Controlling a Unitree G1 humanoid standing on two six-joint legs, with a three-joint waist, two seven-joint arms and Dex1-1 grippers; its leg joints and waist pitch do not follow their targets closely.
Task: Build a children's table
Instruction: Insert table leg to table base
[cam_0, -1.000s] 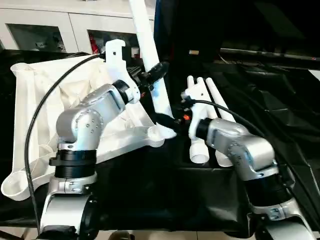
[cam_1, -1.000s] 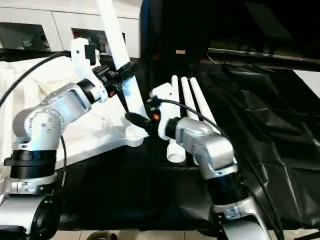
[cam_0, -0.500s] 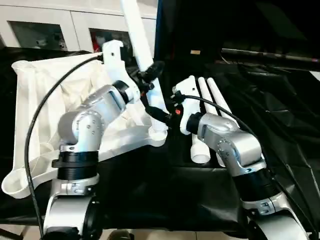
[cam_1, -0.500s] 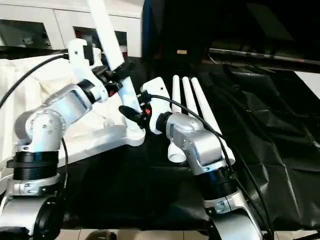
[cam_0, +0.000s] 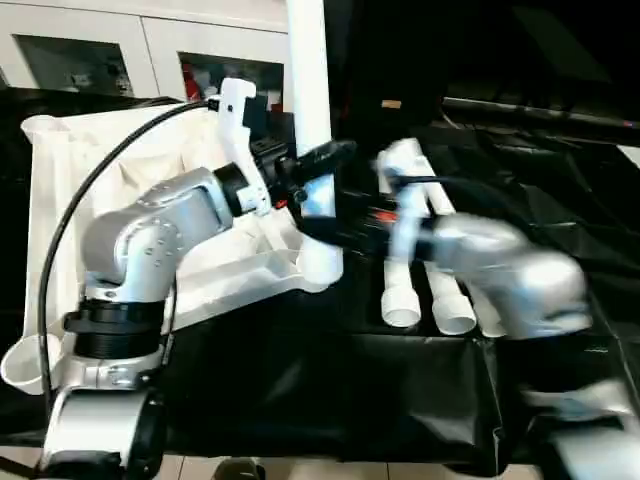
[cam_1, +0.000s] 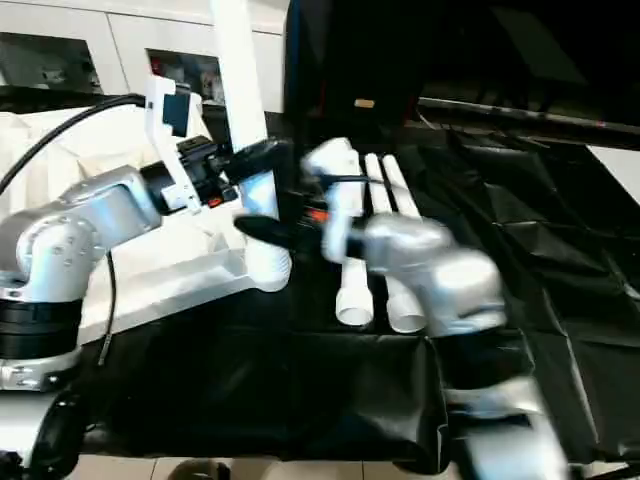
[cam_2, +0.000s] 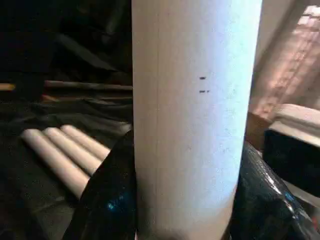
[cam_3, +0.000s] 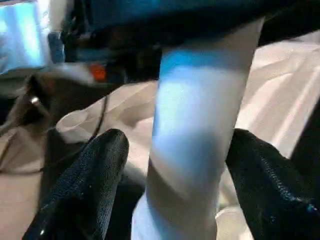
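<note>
The leg (cam_0: 308, 110) was pinched upright by the left gripper (cam_0: 318, 172) — right gripper (cam_3: 172, 165) spread — and should be screwed into the tabletop (cam_0: 75, 190) socket.

— What is the upright leg (cam_0: 308, 120) made of?
— Smooth white plastic with a soft sheen, the same as the three spare legs (cam_0: 430, 270) lying on the sheet.
— And the tabletop (cam_0: 150, 200)?
— White plastic too, ribbed on its upturned underside, fairly matt.
— What covers the surface?
— A black plastic sheet (cam_0: 540, 200), crinkled and glossy, catching the light along its folds.
— The arms?
— The forearms (cam_0: 160, 235) look like brushed silver metal. The left gripper's fingers (cam_2: 107, 200) are black and shiny.
</note>
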